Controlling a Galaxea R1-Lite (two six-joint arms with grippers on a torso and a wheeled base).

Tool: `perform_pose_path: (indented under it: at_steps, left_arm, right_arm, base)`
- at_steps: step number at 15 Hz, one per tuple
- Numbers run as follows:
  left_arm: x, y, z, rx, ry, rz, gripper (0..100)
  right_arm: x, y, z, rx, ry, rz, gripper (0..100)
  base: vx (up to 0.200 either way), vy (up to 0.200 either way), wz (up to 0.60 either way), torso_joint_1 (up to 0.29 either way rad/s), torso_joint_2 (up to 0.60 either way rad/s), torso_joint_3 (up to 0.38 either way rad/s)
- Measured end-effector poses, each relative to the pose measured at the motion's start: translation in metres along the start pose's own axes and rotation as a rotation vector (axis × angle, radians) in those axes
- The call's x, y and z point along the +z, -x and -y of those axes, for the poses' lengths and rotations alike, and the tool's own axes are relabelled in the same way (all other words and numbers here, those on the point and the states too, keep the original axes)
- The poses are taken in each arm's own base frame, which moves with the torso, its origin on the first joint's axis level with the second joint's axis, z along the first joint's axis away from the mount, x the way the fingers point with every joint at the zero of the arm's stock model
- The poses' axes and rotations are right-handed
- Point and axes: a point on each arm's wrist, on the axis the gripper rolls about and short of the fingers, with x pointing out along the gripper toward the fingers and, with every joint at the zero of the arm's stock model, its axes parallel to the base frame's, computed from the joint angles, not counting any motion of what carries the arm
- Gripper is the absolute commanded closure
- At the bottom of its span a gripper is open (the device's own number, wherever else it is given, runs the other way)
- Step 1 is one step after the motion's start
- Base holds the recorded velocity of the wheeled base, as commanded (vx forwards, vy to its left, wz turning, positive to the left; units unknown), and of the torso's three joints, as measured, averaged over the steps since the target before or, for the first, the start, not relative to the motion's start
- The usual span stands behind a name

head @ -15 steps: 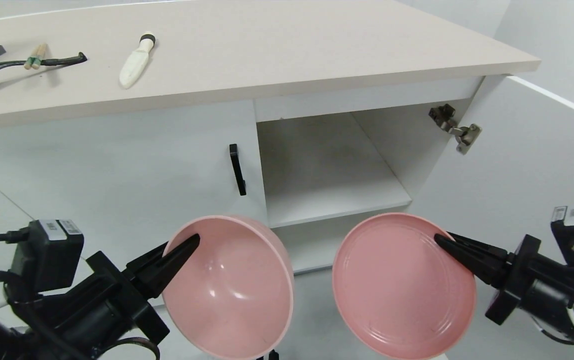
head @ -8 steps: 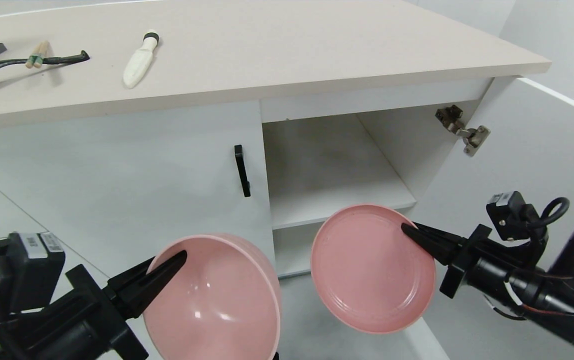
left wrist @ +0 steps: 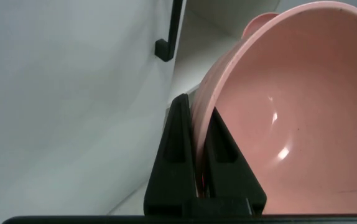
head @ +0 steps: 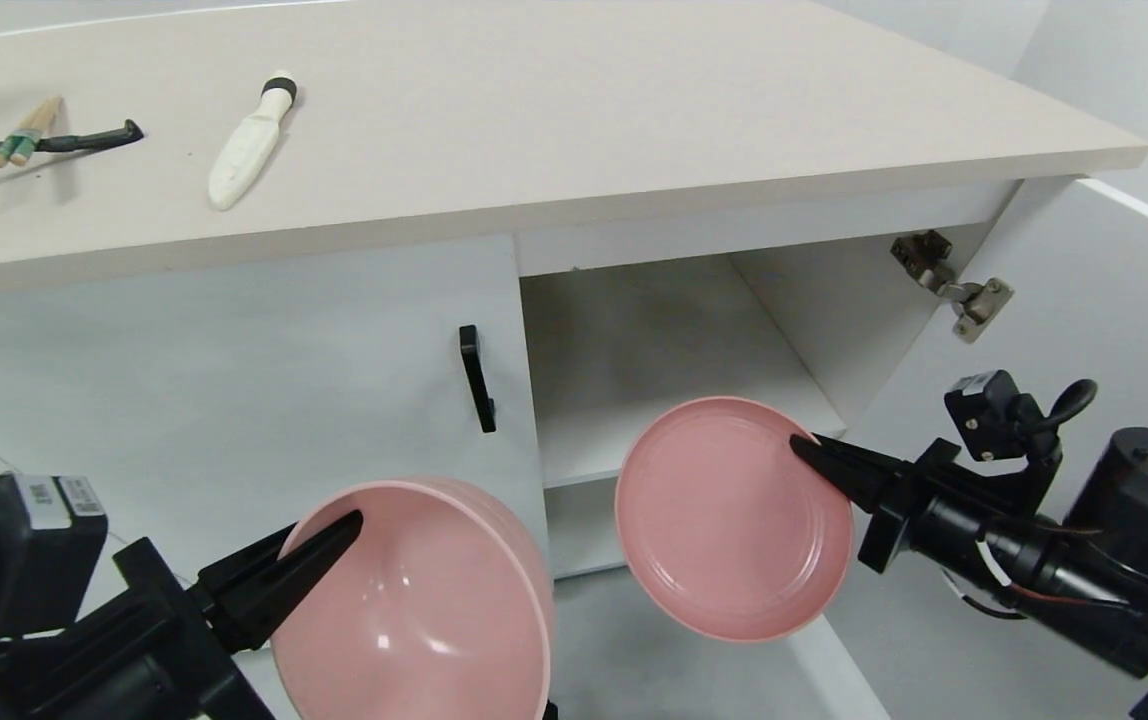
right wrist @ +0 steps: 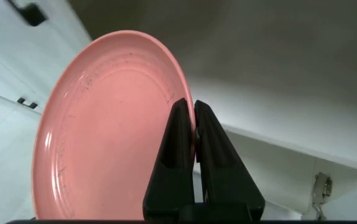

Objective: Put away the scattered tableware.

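1. The left tool (head: 352, 520) is clamped on the rim of the pink bowl (head: 434, 620), which it holds tilted, low before the shut cabinet door (head: 234, 380).
2. The right tool (head: 802, 447) pinches the rim of the pink plate (head: 724, 520), holding it nearly on edge just before the open shelf (head: 634, 420).
3. Both pieces look light, stiff and glossy. A thin rim pinch may let them swivel or slip, so a deep bite on the rim seems wise.
4. A white utensil (head: 246, 150) lies on the desk (head: 584, 100).

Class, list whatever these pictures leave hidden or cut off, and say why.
1. The pink bowl: lower part cut by the head view's bottom edge.
2. The lower cabinet compartment: head view, mostly behind the pink plate.
3. The black cable: runs off the head view's left edge.
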Motion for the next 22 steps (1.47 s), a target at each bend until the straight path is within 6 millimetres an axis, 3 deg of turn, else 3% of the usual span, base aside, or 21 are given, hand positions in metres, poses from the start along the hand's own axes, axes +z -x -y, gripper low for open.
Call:
perform_pose_path:
  at_steps: [8, 11, 17, 22]
  left_arm:
    - [0.001, 0.002, -0.002, 0.012, 0.001, 0.002, 100]
    - [-0.003, 0.006, -0.007, 0.051, -0.002, -0.047, 100]
    - [0.005, 0.022, -0.017, 0.138, 0.002, 0.009, 100]
    - [0.005, 0.027, -0.020, 0.163, 0.000, -0.003, 100]
  right_arm:
    - [-0.007, -0.007, 0.000, 0.010, -0.013, -0.025, 100]
    - [-0.012, -0.019, 0.003, 0.011, -0.021, -0.036, 100]
    - [-0.031, -0.064, 0.016, 0.011, -0.027, -0.047, 100]
    - [-0.039, -0.078, 0.020, 0.006, -0.122, -0.048, 100]
  base:
    - [0.000, 0.000, 0.00, 0.000, 0.00, 0.000]
    - [0.000, 0.000, 0.00, 0.000, 0.00, 0.000]
    - [0.000, 0.000, 0.00, 0.000, 0.00, 0.000]
    - [0.000, 0.000, 0.00, 0.000, 0.00, 0.000]
